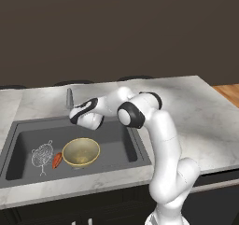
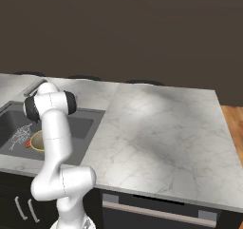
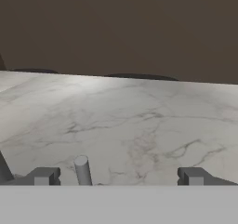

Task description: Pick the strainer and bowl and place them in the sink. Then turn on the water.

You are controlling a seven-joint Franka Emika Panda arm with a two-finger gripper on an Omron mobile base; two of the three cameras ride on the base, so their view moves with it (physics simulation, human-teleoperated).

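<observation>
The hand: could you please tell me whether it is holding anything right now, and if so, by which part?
Nothing is held. The hand is open and empty, with a small grey post between its fingertips, untouched. The strainer and bowl lie in the sink.

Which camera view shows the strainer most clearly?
The left base view: the strainer lies whole in the sink, mesh and wire handle both visible. The right base view catches it small at the left edge, beside the arm.
</observation>
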